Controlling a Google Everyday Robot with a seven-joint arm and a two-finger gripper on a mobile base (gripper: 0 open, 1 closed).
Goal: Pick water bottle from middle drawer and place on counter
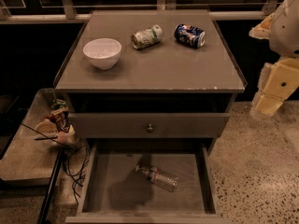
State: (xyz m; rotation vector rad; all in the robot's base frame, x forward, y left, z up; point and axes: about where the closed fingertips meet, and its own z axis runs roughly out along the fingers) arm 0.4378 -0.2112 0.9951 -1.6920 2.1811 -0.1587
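The water bottle [159, 177] lies on its side in the open middle drawer [117, 190], right of centre, cap toward the left. The counter [154, 66] is the flat top of the cabinet above it. My gripper [268, 102] hangs at the right edge of the view, beside the cabinet's right front corner, above the floor and well up and to the right of the bottle. It holds nothing that I can see.
On the counter stand a white bowl [102, 52] at the left, a green-white can [146, 36] and a blue can [189, 35] at the back. A closed drawer front with a knob [150, 127] sits above the open drawer. A low side tray [25, 157] with clutter and cables is at the left.
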